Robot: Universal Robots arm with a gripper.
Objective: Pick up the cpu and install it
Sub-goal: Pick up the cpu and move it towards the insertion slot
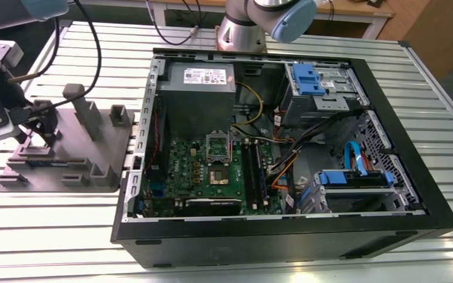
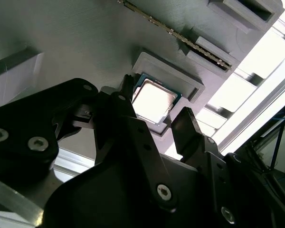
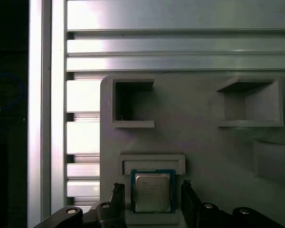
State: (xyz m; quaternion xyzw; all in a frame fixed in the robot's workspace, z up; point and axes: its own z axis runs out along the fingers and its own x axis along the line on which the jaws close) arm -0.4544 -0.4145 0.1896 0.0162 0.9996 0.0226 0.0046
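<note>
Your tool (image 3: 152, 186) hung open over the grey holder (image 3: 204, 142), one finger (image 3: 118, 191) either side of the cpu (image 3: 152, 191) lying in its pocket, untouched.

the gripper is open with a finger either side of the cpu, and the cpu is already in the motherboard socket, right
The place is wrong: the cpu lies in a recess of the grey fixture, as the first wrist view shows. The gripper is open with a finger either side of it.

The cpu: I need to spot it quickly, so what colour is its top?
Shiny silver-grey; the cpu shows best in the first wrist view.
</note>
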